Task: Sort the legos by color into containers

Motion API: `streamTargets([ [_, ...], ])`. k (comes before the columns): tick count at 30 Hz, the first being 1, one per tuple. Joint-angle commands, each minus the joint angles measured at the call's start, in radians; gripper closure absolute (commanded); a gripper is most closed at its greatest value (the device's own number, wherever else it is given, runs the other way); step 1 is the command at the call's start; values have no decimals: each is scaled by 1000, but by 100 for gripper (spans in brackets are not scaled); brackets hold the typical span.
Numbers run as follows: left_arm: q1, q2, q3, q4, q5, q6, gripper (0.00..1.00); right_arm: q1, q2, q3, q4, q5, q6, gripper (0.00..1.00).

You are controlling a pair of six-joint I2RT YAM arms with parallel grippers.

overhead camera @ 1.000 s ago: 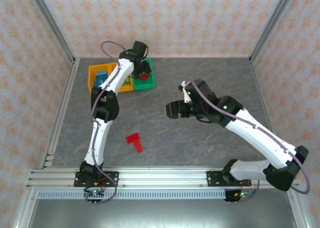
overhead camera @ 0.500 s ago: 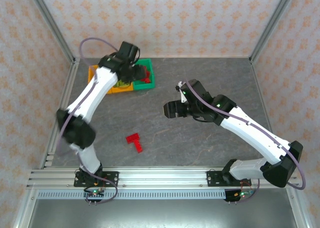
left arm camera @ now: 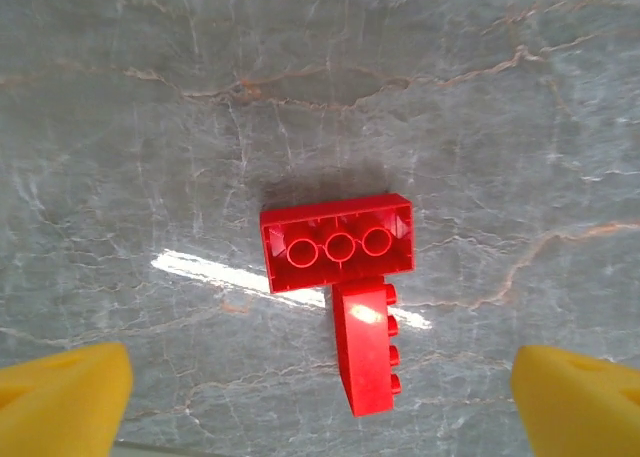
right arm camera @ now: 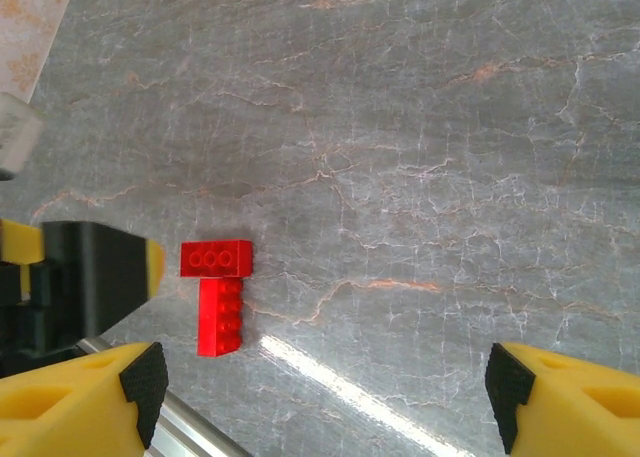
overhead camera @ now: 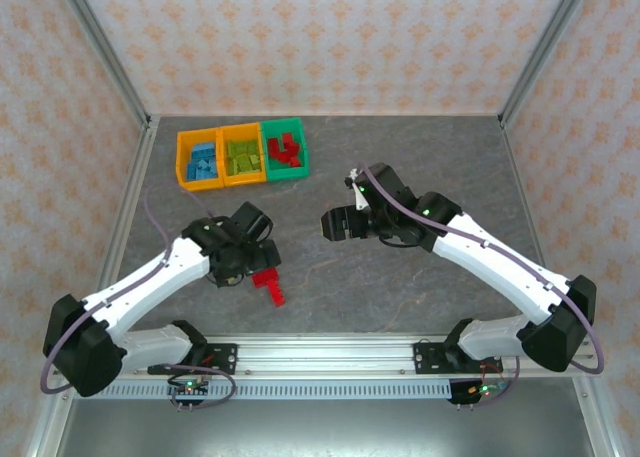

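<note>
The touching red legos (left arm camera: 338, 242) are being framed by the wide-spread left gripper (left arm camera: 318, 402) and judged light, rigid and slick, best pinched across flat long sides, the right gripper (right arm camera: 325, 397) likewise being held agape near them.

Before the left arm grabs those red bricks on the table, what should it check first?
1. Left gripper open: ok.
2. Two red studded plastic bricks centred under it: ok.
3. Bricks apart for a single pick: not ok, they touch in a T.
4. Right gripper clear of them: ok, open and off to the side.
5. Green rectangular plastic bin holds red bricks alone: ok.
6. Room left in that bin: cannot tell.
</note>
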Motion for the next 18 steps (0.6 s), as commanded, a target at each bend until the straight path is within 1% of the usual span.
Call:
streamTargets([
  [1,-6,66,-19,122,34,-105,0,4,-13,-19,-4,-8,19,15],
  [5,-7,124,-50,165,3,-137,0,4,-46,-42,-3,10,34,15],
  [8,-5,183,-73,217,25,-140,0,4,-70,-58,-2,28,42,15],
  [12,-6,274,-72,227,56,-125,0,4,-86,-63,-12,38,42,15],
  [18,-4,328,-92,252,62,-127,16,4,-88,-61,-30,34,30,15],
])
